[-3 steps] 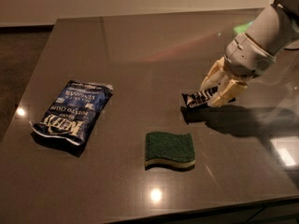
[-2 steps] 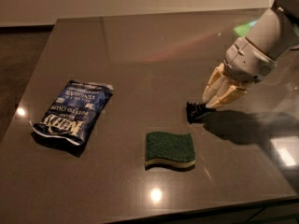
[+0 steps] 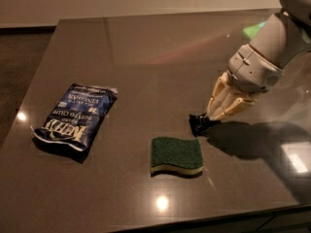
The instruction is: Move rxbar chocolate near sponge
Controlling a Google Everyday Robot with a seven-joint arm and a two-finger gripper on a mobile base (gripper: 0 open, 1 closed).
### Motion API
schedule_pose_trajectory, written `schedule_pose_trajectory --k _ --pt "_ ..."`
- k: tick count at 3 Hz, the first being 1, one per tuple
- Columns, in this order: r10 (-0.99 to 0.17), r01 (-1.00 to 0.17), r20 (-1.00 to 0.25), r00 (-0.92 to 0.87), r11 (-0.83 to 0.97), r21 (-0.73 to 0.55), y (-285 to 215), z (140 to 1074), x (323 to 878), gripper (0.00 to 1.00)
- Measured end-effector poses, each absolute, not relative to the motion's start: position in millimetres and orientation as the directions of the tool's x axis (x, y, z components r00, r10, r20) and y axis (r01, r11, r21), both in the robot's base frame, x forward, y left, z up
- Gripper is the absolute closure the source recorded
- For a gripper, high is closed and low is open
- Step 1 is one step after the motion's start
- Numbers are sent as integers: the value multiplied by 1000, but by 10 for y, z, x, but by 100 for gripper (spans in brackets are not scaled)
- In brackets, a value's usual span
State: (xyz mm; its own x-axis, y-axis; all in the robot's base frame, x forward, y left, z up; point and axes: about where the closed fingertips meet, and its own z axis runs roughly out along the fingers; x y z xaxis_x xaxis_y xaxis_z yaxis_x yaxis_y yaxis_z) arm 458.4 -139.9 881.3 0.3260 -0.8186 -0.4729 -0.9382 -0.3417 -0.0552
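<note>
The rxbar chocolate is a small black wrapper. It stands tilted on one end on the dark table, just up and right of the sponge. My gripper comes down from the right and is opening at the bar's upper end, so part of the bar is hidden between the pale fingers. The sponge, green on top with pale yellow foam below, lies flat toward the front of the table. A small gap separates it from the bar.
A large blue chip bag lies at the left of the table. The table's front edge runs close below the sponge, and its left edge is beside the bag. My arm reaches in from the upper right.
My gripper has moved toward the front of the table with the bar. The bar is now closer to the sponge and more on end.
</note>
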Motion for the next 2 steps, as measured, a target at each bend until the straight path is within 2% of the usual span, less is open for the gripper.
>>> schedule_pose_trajectory --k 1,2 --pt "-818 -940 -473 327 -333 -74 -1371 8809 4638 12" --pt "-818 -941 -472 328 -327 -87 -1349 8807 4676 0"
